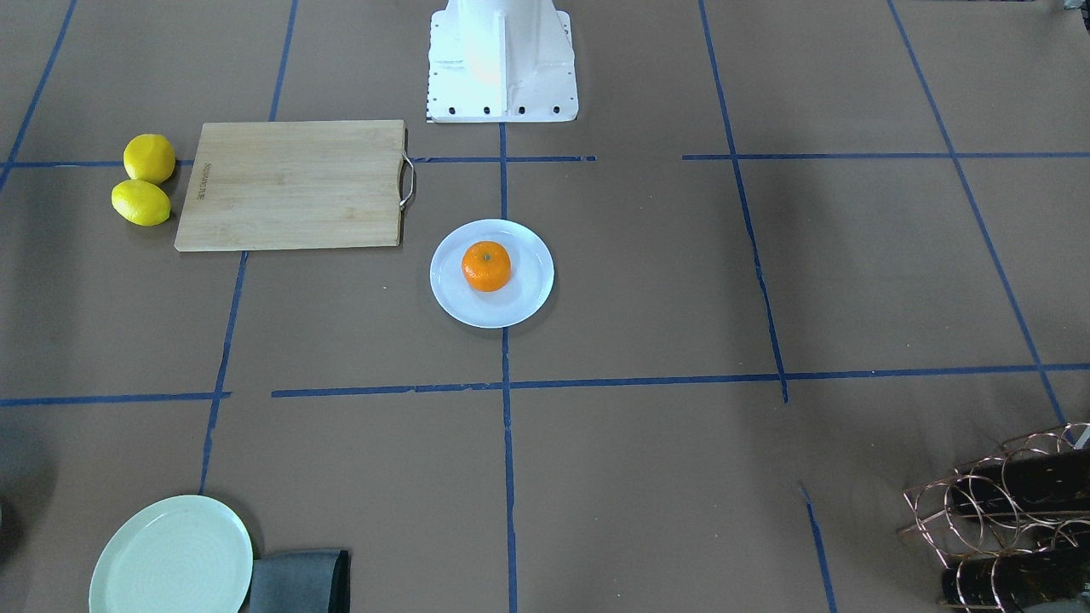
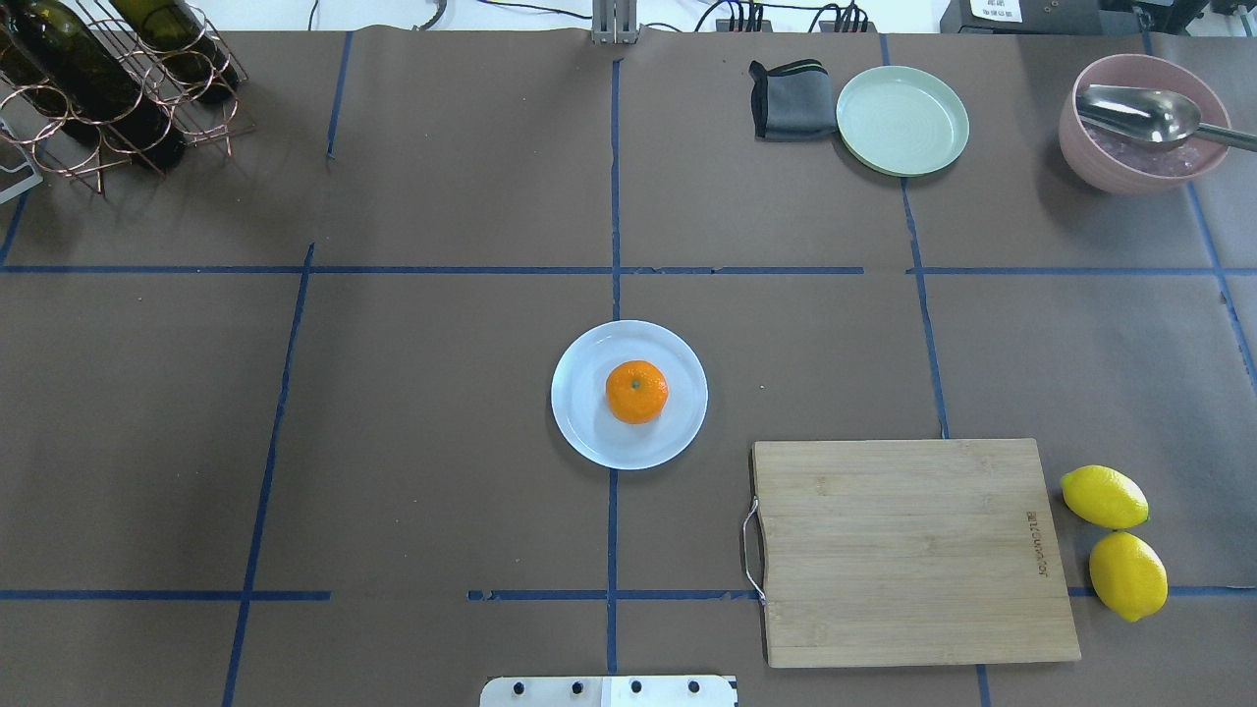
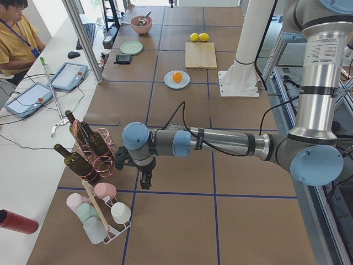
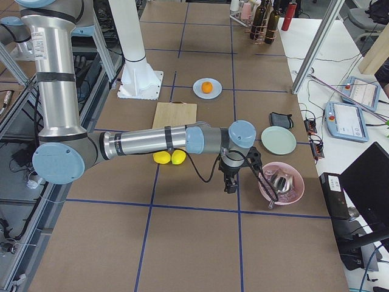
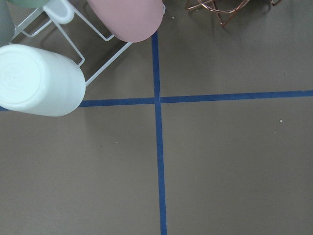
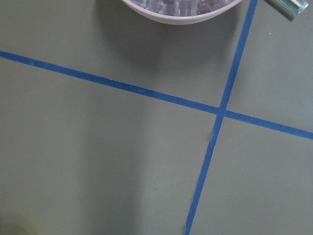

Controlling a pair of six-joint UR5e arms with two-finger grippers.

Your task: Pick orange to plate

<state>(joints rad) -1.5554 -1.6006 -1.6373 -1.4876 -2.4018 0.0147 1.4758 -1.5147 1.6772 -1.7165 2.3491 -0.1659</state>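
Brown table (image 2: pixel 393 393) with blue tape grid, wooden cutting board (image 2: pixel 908 550) on robot's right side with two lemons (image 2: pixel 1105 496) just beside its outer edge. Left gripper (image 3: pixel 144 182) and right gripper (image 4: pixel 230 186) hang over the table's opposite ends, well apart from the plate; both hold nothing, but side views only, so cannot tell jaw opening. Plate (image 2: pixel 579 422) sits mid-table, orange (image 2: pixel 636 392) resting on its centre, dimple up.

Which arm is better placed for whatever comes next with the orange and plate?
Left, narrowly. The small round orange already sits on the pale blue-white round plate, and the left arm and right arm hang at opposite table ends. The wooden cutting board lies on the right arm's side.
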